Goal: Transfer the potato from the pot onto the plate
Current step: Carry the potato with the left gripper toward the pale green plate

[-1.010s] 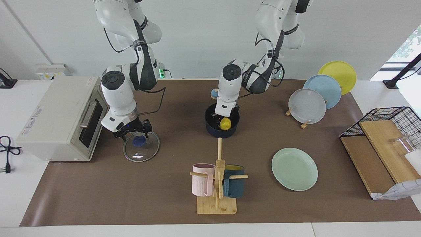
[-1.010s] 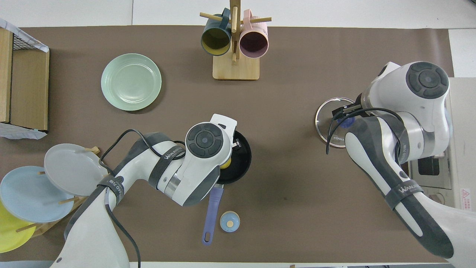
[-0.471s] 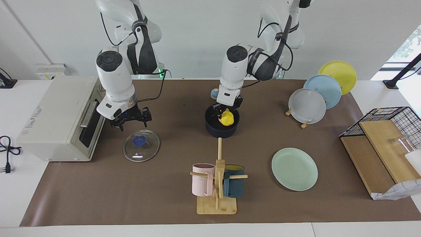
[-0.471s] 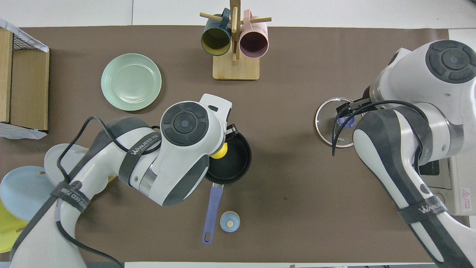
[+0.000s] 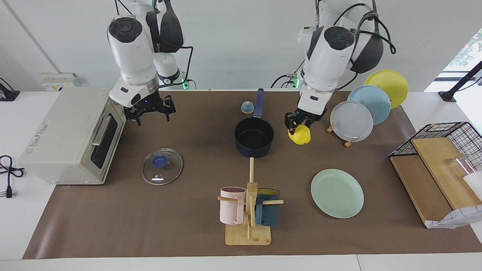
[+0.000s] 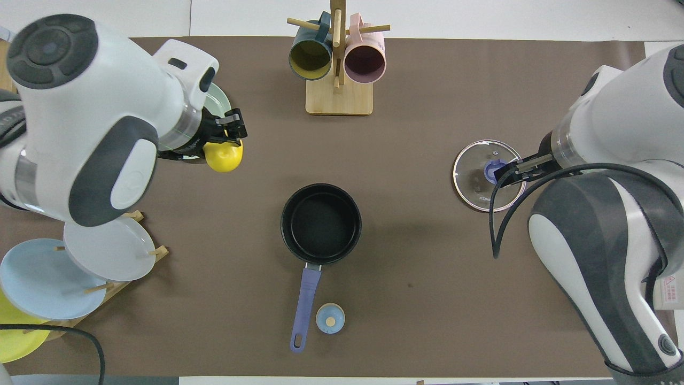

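My left gripper (image 5: 299, 126) is shut on the yellow potato (image 5: 300, 136) and holds it in the air, off to the side of the pot toward the left arm's end of the table. In the overhead view the left gripper (image 6: 224, 140) and the potato (image 6: 223, 156) are at the edge of the mint-green plate (image 6: 222, 101), which the arm mostly hides. The plate (image 5: 337, 193) lies bare on the mat. The navy pot (image 5: 254, 148) stands in the middle with nothing in it (image 6: 320, 224). My right gripper (image 5: 148, 109) is open and raised over the mat beside the toaster oven.
A glass lid (image 5: 162, 166) lies on the mat toward the right arm's end. A toaster oven (image 5: 71, 135) stands beside it. A mug rack (image 5: 248, 210) stands farther from the robots than the pot. A rack of grey, blue and yellow plates (image 5: 352, 120) and a wire basket (image 5: 448, 131) are at the left arm's end.
My left gripper lifted the potato out of the pot and carried it up and toward the plate's side. My right gripper rose away from the glass lid.
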You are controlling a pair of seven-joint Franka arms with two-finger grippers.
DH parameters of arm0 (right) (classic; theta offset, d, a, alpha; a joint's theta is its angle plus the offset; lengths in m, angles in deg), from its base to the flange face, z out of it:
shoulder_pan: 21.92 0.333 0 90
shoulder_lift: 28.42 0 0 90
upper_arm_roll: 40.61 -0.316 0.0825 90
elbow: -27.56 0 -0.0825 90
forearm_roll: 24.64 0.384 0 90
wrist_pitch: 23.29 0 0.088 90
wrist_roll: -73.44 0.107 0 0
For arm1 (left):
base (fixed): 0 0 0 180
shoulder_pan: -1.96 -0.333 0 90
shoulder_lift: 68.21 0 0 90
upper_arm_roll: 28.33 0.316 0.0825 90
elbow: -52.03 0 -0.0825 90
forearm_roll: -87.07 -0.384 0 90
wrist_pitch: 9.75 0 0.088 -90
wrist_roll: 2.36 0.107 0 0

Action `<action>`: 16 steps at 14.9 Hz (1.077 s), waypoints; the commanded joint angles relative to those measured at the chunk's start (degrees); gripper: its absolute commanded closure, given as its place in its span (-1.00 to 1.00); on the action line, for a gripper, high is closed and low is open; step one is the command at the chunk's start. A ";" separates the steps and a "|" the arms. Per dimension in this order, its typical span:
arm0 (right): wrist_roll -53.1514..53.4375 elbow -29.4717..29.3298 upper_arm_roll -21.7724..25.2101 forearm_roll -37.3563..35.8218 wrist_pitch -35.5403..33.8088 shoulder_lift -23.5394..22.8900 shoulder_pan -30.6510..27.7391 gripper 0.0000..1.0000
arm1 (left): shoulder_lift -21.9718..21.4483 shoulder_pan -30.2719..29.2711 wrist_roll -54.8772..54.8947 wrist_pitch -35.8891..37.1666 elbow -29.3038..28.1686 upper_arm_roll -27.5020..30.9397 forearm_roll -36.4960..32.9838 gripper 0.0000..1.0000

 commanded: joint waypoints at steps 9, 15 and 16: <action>6.77 1.04 -1.06 4.00 5.37 -1.15 2.89 -1.00 | 21.35 -11.75 27.42 -16.34 8.68 -0.59 -3.22 1.00; 1.95 6.20 -0.89 3.92 12.64 -3.08 -0.88 -1.00 | 21.01 -12.19 29.45 -20.92 0.70 -0.59 -4.64 1.00; 0.02 7.62 -0.88 3.92 14.76 -3.08 -1.67 -1.00 | 20.83 -12.19 29.45 -21.81 -0.36 -0.59 -4.64 1.00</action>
